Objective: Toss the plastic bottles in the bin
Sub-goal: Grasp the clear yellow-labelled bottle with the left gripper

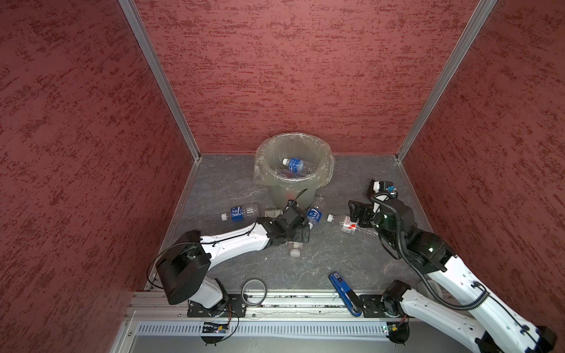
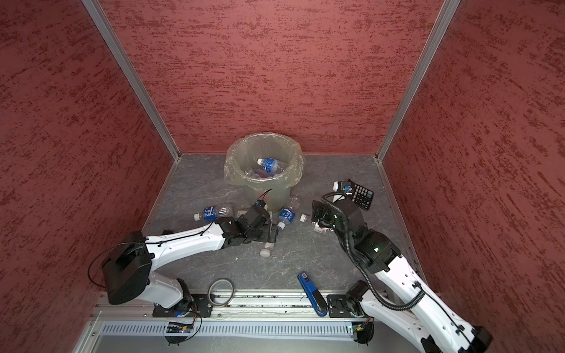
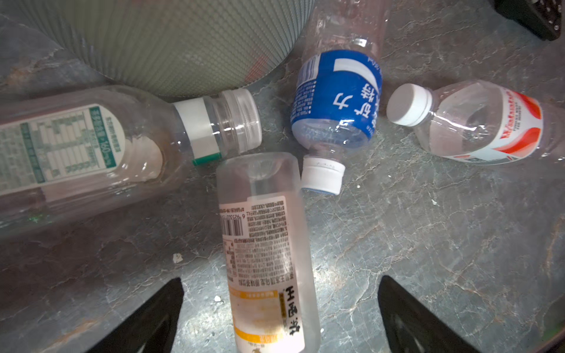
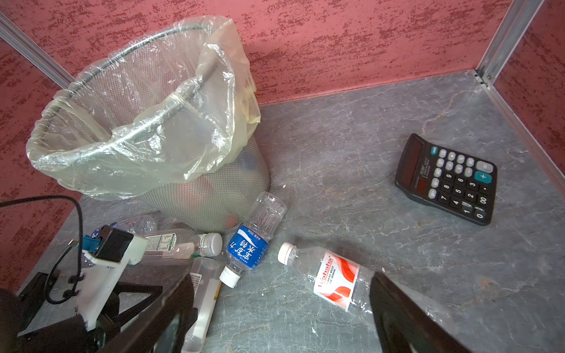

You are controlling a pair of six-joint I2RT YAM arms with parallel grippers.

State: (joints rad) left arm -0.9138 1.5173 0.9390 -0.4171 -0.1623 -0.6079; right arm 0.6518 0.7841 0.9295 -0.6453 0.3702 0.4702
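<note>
Left claw (image 3: 281, 278) and right claw (image 4: 282, 276) both spread apart above grey veined floor (image 4: 336, 152); red textured walls (image 1: 305, 76) around.

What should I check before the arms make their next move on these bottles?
1. Left gripper fingers open: ok.
2. Square orange-banded bottle lies between them: ok.
3. Blue-labelled bottle cap clear of that bottle: cannot tell, very close.
4. Right gripper fingers open: ok.
5. Red-labelled bottle centred between them: cannot tell, one finger hides its base.
6. Bin upright, room inside: ok.
</note>
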